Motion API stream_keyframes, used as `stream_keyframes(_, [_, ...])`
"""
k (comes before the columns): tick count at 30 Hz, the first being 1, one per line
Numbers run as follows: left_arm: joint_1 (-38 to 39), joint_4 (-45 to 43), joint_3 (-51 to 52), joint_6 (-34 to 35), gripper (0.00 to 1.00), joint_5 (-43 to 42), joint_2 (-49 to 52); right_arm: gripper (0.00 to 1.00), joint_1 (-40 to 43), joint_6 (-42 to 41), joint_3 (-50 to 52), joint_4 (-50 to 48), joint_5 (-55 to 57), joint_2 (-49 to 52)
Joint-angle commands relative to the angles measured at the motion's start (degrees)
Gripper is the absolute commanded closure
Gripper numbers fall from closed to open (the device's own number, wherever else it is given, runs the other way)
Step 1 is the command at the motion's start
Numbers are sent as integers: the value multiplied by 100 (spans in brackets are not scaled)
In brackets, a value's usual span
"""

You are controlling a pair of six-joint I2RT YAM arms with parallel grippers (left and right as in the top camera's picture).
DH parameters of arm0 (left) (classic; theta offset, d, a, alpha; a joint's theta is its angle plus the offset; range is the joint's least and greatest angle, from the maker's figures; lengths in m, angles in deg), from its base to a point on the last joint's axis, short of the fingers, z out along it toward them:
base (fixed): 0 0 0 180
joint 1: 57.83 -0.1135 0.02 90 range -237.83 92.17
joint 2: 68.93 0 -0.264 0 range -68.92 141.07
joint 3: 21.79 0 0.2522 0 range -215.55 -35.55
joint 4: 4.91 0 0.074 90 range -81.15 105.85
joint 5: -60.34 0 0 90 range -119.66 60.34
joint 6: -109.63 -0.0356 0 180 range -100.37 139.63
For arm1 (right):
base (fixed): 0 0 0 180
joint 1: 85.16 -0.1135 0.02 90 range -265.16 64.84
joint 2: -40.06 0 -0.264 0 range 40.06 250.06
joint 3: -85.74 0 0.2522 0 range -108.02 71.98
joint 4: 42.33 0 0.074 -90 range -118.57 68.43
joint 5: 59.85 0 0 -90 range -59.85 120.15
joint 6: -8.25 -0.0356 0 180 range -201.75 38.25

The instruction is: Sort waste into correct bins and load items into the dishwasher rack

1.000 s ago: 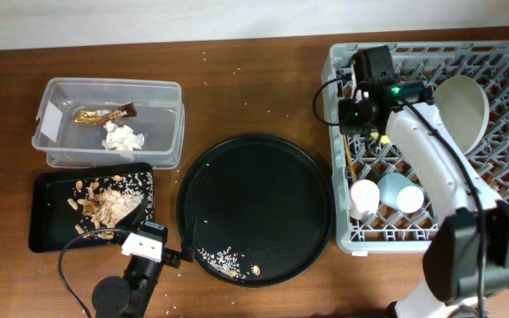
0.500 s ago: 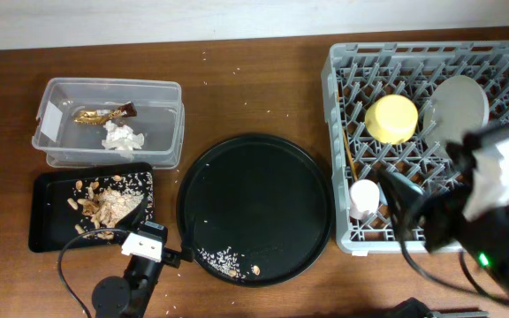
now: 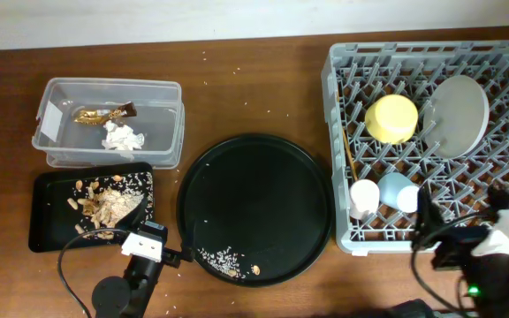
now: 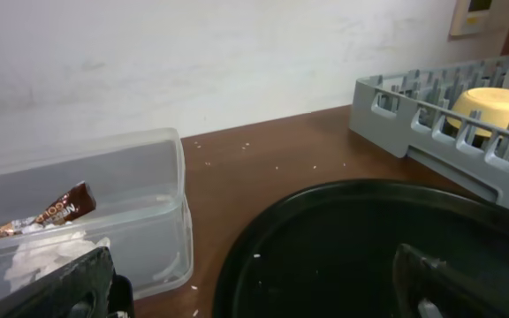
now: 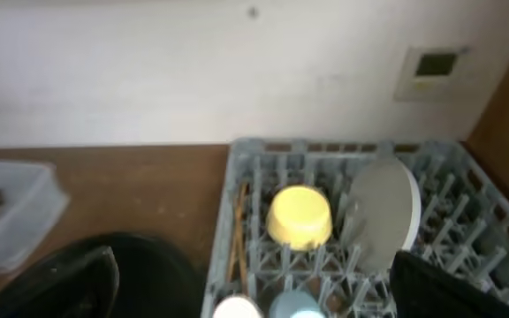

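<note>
The grey dishwasher rack (image 3: pixel 335 150) at the right holds a yellow bowl (image 3: pixel 391 118) upside down, a grey-green plate (image 3: pixel 456 115) on edge, a pale pink cup (image 3: pixel 364 196), a blue cup (image 3: pixel 398 191) and chopsticks (image 3: pixel 350 150). My right gripper (image 3: pixel 436 240) hangs open and empty by the rack's front right corner; its wrist view looks over the bowl (image 5: pixel 299 216) and plate (image 5: pixel 383 212). The clear tub (image 3: pixel 170 124) holds a gold wrapper (image 3: pixel 102 114) and tissue (image 3: pixel 122 137). Food scraps (image 3: pixel 109 203) lie in the flat black tray (image 3: pixel 47 225). My left gripper (image 4: pixel 254 300) is open and empty.
A big round black tray (image 3: pixel 254 194) sits in the middle, with a few rice grains (image 3: pixel 224 258) near its front rim. My left arm (image 3: pixel 144 247) rests at the table's front edge between the flat tray and the round tray. Crumbs dot the brown tabletop.
My right arm has pulled back from over the rack to the front right corner, opening its jaws. The yellow bowl now lies uncovered in the rack. The left arm has not moved.
</note>
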Motion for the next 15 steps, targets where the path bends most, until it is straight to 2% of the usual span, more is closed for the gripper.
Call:
stream_keyframes(1, [-20,-11,44,-90,1,-85,-28,1,264,-28,1443,-437,9,-833])
stream_keyframes(3, [-20,-11,44,-90,1,-85,-28,1,348,-63,2675,-922,0,-1602])
stream_keyframes(7, [-20,-11,44,-90,1,-85,-28,1,514,-63,4054,-1687,-90,-2496])
stream_keyframes(15, [-20,-11,44,-90,1,-85,-28,2,557,-63,5344,-3110,-107,-2583])
